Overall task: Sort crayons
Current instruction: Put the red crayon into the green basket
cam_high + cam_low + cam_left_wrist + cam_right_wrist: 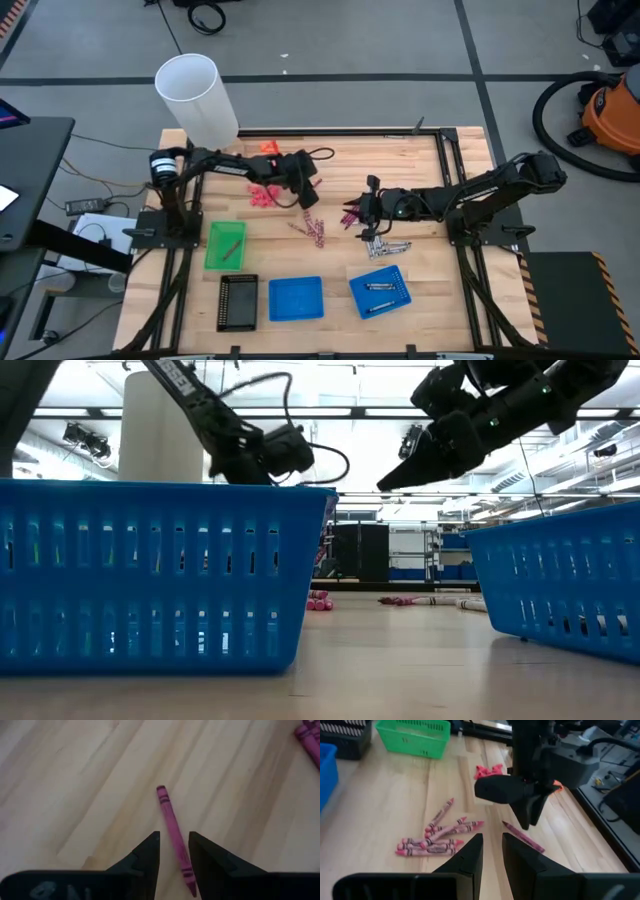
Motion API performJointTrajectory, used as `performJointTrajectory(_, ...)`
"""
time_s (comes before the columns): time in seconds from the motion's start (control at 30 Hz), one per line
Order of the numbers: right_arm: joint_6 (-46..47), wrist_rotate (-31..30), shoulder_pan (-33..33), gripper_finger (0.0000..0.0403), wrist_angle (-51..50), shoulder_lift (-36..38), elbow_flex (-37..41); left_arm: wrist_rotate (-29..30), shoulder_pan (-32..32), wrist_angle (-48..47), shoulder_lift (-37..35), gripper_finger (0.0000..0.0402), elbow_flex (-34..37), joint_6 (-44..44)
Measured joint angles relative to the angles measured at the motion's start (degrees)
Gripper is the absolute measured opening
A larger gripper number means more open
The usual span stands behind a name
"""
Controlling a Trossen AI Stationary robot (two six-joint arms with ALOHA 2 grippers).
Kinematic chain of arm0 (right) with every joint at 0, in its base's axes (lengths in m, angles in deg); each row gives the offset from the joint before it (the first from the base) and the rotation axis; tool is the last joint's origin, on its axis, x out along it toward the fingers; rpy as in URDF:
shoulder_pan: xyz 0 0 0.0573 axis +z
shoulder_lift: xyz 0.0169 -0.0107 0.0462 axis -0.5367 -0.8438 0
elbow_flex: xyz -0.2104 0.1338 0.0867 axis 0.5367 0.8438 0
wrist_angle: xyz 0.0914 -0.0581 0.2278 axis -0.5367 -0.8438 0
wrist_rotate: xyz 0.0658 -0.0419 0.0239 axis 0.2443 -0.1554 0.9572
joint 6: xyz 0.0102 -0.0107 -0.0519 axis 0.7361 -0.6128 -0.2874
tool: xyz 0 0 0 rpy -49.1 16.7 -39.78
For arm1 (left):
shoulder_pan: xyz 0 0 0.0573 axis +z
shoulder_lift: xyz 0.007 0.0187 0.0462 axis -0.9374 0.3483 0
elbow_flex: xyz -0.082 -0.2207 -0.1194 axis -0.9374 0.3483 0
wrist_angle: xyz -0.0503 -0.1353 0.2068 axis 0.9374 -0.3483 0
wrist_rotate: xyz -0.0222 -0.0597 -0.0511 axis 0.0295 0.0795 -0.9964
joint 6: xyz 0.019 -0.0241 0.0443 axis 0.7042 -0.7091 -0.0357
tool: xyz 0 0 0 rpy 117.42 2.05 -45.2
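A single magenta crayon (172,825) lies flat on the wooden table (420,170). My left gripper (174,836) hangs open just above it, pointing steeply down, one finger to each side of the crayon's near half; in the right wrist view the left gripper (526,822) hangs close above this crayon (522,836). Beside it lies a loose pile of reddish crayons (435,842). My right gripper (492,837) waits in the air over the table's middle (362,210), open by a narrow gap, with nothing between its fingers.
Magenta crayons (352,215) and grey crayons (385,247) lie near the right gripper. Along the near edge stand a black tray (237,300) and two blue trays (296,298), (380,290) with a green tray behind the black one. A white cylinder (195,95) stands at the far left corner.
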Motion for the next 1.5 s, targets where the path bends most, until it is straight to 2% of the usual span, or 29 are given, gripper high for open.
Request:
performJointTrajectory(0.4,0.5,-1.2,0.9,0.0083,-1.5,0.0,0.0,-2.6,0.8,2.6,4.6,0.0110,-0.3,-1.0)
performJointTrajectory(0.53,1.3,-1.4,0.9,0.0083,-1.5,0.0,0.0,-2.4,0.6,2.7,4.9,0.0087,-0.4,-0.9)
performJointTrajectory(0.77,1.5,-1.5,0.9,0.0083,-1.4,0.0,0.0,-2.5,0.4,0.7,5.0,0.0013,-0.5,0.0)
performJointTrajectory(0.97,1.7,-1.6,1.2,0.0083,-1.7,0.0,0.0,-2.8,-0.2,-1.3,3.9,0.0019,-0.4,1.2)
performJointTrajectory(1.13,1.5,-3.9,1.5,0.0083,-4.4,0.0,0.0,-4.0,-0.3,-8.7,-0.2,0.0019,0.2,2.9)
performJointTrajectory(1.3,0.7,-7.4,1.3,0.0083,-6.1,0.0,0.0,-3.8,-1.5,-17.2,-7.6,0.0019,0.1,3.3)
performJointTrajectory(1.5,-5.5,-8.7,-1.6,0.0083,-4.1,0.0,0.0,-2.2,-6.5,-27.4,-17.6,0.0019,0.0,-0.9)
